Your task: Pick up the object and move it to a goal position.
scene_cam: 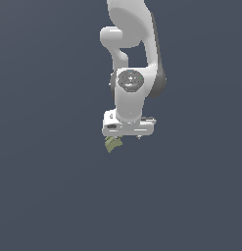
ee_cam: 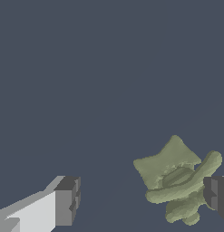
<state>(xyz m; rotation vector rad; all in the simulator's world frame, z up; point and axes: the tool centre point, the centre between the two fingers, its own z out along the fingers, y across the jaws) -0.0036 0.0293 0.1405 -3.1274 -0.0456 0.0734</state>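
Note:
The object [scene_cam: 112, 143] is a small olive-green ridged lump with a pointed end, lying on the dark grey floor. In the exterior view it sits just under the white hand, toward that view's left. My gripper [scene_cam: 126, 137] hangs right over it, and the hand hides most of the fingers. In the wrist view the object [ee_cam: 177, 181] lies between the two dark fingertips, right against one fingertip [ee_cam: 216, 194] and far from the other [ee_cam: 67, 201]. The gripper [ee_cam: 140, 197] is open, with a wide gap between the jaws.
A plain dark grey floor [scene_cam: 49, 186] fills both views. The white arm [scene_cam: 134, 54] rises above the hand in the exterior view. No goal marker shows.

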